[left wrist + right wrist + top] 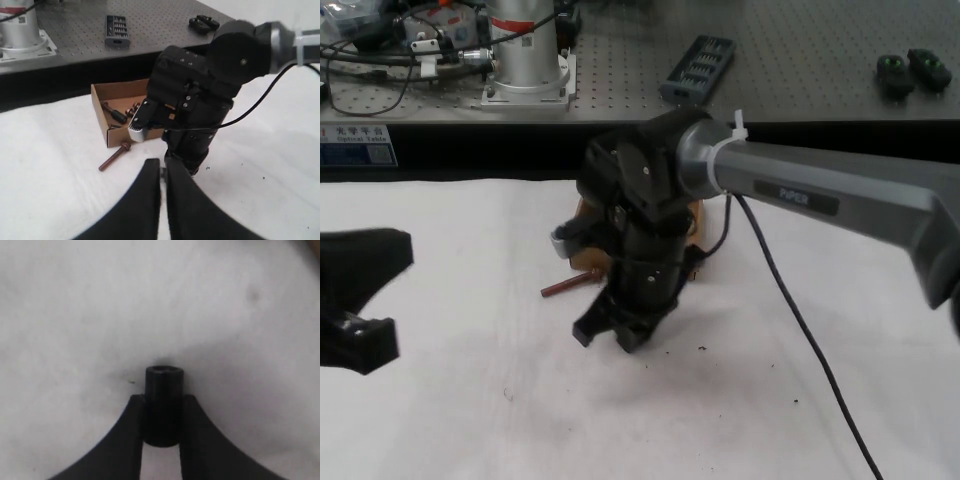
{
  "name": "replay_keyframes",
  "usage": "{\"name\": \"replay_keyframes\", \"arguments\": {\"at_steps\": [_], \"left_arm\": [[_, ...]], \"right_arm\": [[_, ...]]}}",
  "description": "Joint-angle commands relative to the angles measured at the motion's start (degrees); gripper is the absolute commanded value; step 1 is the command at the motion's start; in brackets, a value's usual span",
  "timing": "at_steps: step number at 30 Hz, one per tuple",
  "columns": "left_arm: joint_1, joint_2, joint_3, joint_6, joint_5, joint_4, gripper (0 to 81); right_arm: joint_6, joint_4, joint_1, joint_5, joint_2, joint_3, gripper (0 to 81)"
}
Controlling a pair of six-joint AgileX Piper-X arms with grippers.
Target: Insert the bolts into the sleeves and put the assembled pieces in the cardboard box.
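Note:
My right gripper [164, 400] is shut on a short black sleeve [164, 382], held just above the white cloth. Seen from above, this gripper [620, 335] points down at the middle of the cloth, in front of the cardboard box [582, 215], which it mostly hides. The box [107, 95] holds a black-sleeved bolt [114, 112] and some copper-coloured pieces [134, 109]. A bare copper bolt [112, 157] lies on the cloth just outside the box, also seen from the high view [568, 286]. My left gripper [163, 167] is shut and empty, high over the cloth at the left [360, 300].
White cloth [470, 420] covers the near bench. Behind it, a grey perforated plate carries a metal post [525, 50], a grey bit holder [698, 65] and two black parts [913, 72]. The right arm's cable [800, 320] hangs above the cloth.

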Motion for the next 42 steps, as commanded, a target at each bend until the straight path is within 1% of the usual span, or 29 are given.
{"name": "replay_keyframes", "arguments": {"at_steps": [1, 4, 6, 10, 12, 15, 20, 23, 24, 26, 28, 29, 30, 32, 35, 37, 39, 42], "left_arm": [[0.0, 2.4, -0.2, 0.7, 0.0, -0.2, 4.1], [0.0, 5.3, -0.2, 0.7, 0.3, -0.2, 4.1], [0.0, 6.9, -0.2, 0.7, 1.7, -0.2, 4.1], [0.0, 9.3, -0.2, 0.7, 2.4, -0.2, 4.1], [0.0, 10.3, -0.2, 0.7, 2.4, -0.4, 4.1], [0.0, 10.9, -0.2, 0.7, 2.4, -0.4, 4.1], [0.0, 10.9, -0.2, 0.7, 2.4, -0.4, 4.1], [0.0, 10.9, -0.2, 0.7, 2.4, -0.4, 4.1], [0.0, 10.9, -0.2, 0.7, 2.4, -0.4, 4.1], [0.0, 10.9, -0.2, 0.7, 2.5, -0.4, 4.2], [0.0, 10.9, -0.2, 0.7, 3.0, -0.4, 5.6], [0.0, 10.9, -0.2, 0.7, 3.0, -0.4, 6.7], [0.0, 10.9, -0.2, 0.7, 3.0, -0.4, 8.8], [0.0, 10.9, -0.2, 0.7, 3.0, -0.4, 14.3], [0.0, 10.9, -0.2, 0.7, 3.0, -0.4, 25.8], [0.0, 10.9, -0.2, 0.7, 2.3, -0.4, 31.6], [0.0, 10.9, -0.2, 0.7, 1.9, -0.4, 33.4], [0.0, 12.3, -0.7, 2.5, 1.7, -0.8, 30.1]], "right_arm": [[0.5, 2.9, -0.2, 0.5, -3.8, 3.4, 4.6], [0.9, 2.6, -0.2, 2.8, -9.1, 9.2, 4.6], [0.8, 1.2, -0.2, 2.8, -13.5, 13.9, 4.6], [0.9, -8.9, -0.2, 2.5, -21.0, 22.8, 4.6], [3.5, -12.7, -0.2, 2.5, -23.3, 27.0, 4.6], [5.9, -12.7, -0.2, 2.3, -23.9, 31.9, 4.6], [7.5, -14.4, -0.2, 2.1, -23.9, 38.7, 4.6], [7.3, -14.6, -0.2, 2.1, -23.9, 39.7, 0.8], [7.3, -14.9, -0.2, 2.1, -23.9, 39.7, 5.7], [7.3, -16.1, -0.2, 1.9, -23.9, 39.7, 18.3], [7.3, -16.9, -0.2, 0.9, -23.9, 39.7, 35.5], [7.8, -16.9, -0.2, 0.9, -23.9, 39.7, 42.2], [8.6, -16.7, -0.2, 1.1, -24.1, 39.7, 44.9], [9.9, -15.5, -0.2, 0.9, -24.7, 39.7, 41.6], [9.6, -14.6, -0.2, 0.5, -27.3, 39.7, 34.7], [9.4, -15.0, -0.4, 0.5, -30.5, 39.7, 33.6], [8.9, -16.4, -0.6, 1.6, -35.4, 39.7, 33.7], [6.6, -20.2, -2.3, 6.6, -42.4, 40.3, 33.7]]}}
